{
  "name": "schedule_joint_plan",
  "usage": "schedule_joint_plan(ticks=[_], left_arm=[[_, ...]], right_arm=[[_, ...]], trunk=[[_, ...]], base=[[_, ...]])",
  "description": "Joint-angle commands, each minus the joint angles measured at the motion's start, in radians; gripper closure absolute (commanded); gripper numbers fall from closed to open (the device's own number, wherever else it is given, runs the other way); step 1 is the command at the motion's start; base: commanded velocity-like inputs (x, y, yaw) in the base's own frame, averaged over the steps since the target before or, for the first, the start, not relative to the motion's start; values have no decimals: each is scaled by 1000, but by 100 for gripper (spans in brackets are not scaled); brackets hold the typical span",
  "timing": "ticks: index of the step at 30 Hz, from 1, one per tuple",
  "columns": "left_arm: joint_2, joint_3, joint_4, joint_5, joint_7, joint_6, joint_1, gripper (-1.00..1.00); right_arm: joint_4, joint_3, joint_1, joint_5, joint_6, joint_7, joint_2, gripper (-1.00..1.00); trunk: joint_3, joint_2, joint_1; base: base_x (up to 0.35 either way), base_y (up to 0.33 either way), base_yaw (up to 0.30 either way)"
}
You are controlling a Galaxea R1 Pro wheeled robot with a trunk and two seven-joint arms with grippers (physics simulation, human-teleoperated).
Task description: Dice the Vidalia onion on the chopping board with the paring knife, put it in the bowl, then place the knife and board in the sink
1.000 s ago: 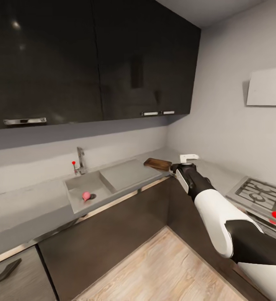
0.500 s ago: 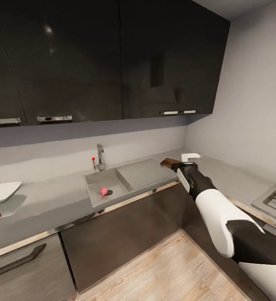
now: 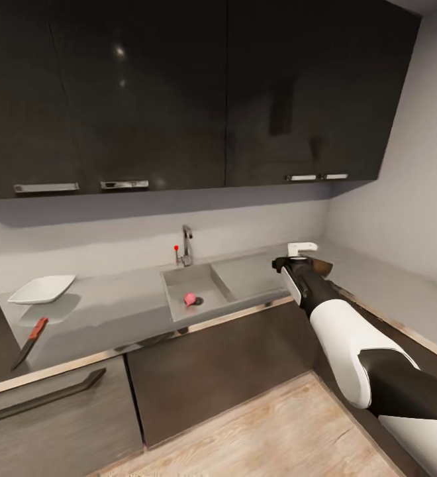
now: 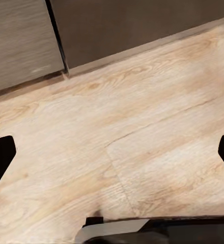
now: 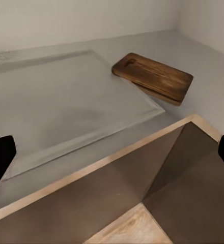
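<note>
The pinkish Vidalia onion (image 3: 190, 299) lies in the steel sink (image 3: 179, 278) beside the drain, under the chrome tap (image 3: 187, 246). The white bowl (image 3: 42, 289) stands on the grey countertop (image 3: 112, 311) at the far left. The red-handled paring knife (image 3: 30, 341) lies in front of it near the counter's edge. The brown chopping board (image 5: 155, 77) rests in the counter's corner past the drainboard (image 5: 66, 96); my right arm hides most of it in the head view. My right gripper (image 5: 112, 157) hovers open before the counter edge, short of the board. My left gripper (image 4: 112, 157) hangs open over the floor.
Dark wall cabinets (image 3: 179, 93) hang above the counter. Dark base cabinets (image 3: 212, 364) with a drawer handle (image 3: 43, 397) stand below it. The counter turns a corner at the right wall. Wooden floor (image 3: 258, 437) lies in front.
The head view has swung left: the stove has left the picture, and the bowl and knife have come in. The right arm keeps its place in the view. The onion has not moved.
</note>
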Motion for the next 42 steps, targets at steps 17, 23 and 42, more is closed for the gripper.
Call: schedule_joint_plan(ticks=[17, 23, 42], left_arm=[[-9, 1, 49, 4, 1, 1, 7, -100], [-11, 2, 63, 4, 2, 2, 7, -100], [-12, 6, 89, 4, 2, 2, 7, -100]], right_arm=[[-2, 1, 0, 9, 6, -2, -9, -100], [-2, 1, 0, 9, 6, 0, -29, -100], [-2, 2, 0, 9, 6, 10, -44, -100]], trunk=[[-5, -1, 0], [-6, -1, 0], [-6, -1, 0]], base=[[144, -237, 173], [157, -302, 3], [140, -309, 0]])
